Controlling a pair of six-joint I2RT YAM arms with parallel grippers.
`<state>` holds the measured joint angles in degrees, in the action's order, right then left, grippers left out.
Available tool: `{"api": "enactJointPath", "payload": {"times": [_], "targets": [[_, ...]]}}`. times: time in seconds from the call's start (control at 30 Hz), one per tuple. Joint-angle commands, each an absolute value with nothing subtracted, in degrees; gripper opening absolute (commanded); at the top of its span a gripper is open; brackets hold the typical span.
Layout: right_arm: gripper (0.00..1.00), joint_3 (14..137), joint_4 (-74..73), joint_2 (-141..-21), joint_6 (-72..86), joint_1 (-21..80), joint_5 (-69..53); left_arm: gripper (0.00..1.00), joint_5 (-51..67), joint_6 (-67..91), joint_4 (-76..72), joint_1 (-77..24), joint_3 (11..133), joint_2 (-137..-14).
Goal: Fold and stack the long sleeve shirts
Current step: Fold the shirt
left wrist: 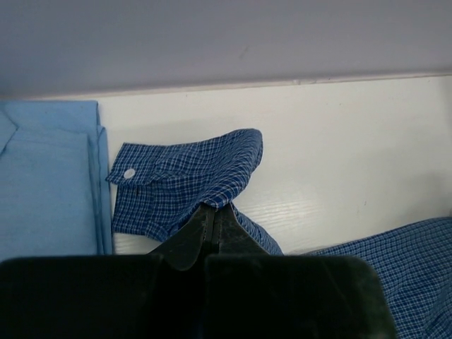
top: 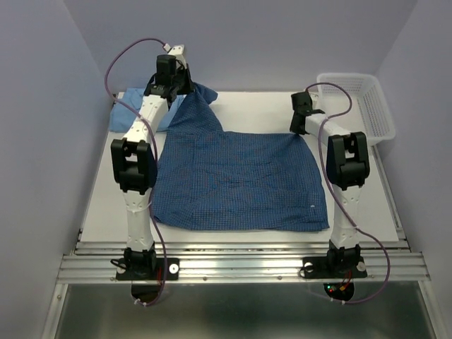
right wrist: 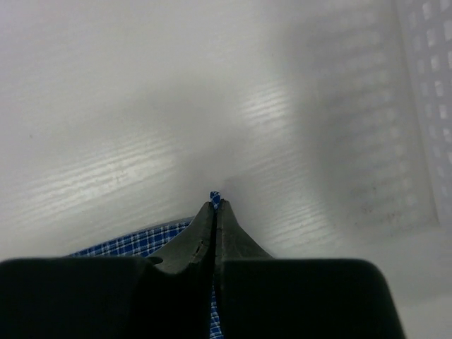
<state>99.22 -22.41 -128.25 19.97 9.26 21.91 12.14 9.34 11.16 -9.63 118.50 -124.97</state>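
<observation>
Top external view: across the desk (top: 261, 106) lies the dark blue check shirt (top: 236, 180), spread flat and, I judge, just starting its fold, its body on the near side of the left pincer (left wrist: 215, 212) and the right pincer (right wrist: 215, 205). The light blue shirt (left wrist: 46, 183) sits folded just left of the left pincer, which is clenched on the dark sleeve (cuff beyond its tips). The right pincer is clamped on the far-right corner. The next move likely calls for both to draw their cloth nearward together.

Overhead looks down; both close wrist views apparently share the checked shirt (top: 240, 180).
</observation>
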Motion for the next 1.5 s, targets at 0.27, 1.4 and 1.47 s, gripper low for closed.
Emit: {"api": "enactJointPath", "payload": {"times": [0.27,1.4,1.47], "targets": [[0.01,103.7,-21.0,-124.0,15.4,7.6,24.7,0.0,15.6,10.4,8.6,-9.5,123.4,-122.1],[0.01,58.0,-19.2,-87.8,24.1,7.6,20.2,0.0,8.0,31.6,15.7,-9.9,45.3,-49.2],[0.01,57.4,-20.1,-86.8,24.2,7.6,23.4,0.0,7.1,31.3,18.9,-9.8,46.0,-46.7]]}}
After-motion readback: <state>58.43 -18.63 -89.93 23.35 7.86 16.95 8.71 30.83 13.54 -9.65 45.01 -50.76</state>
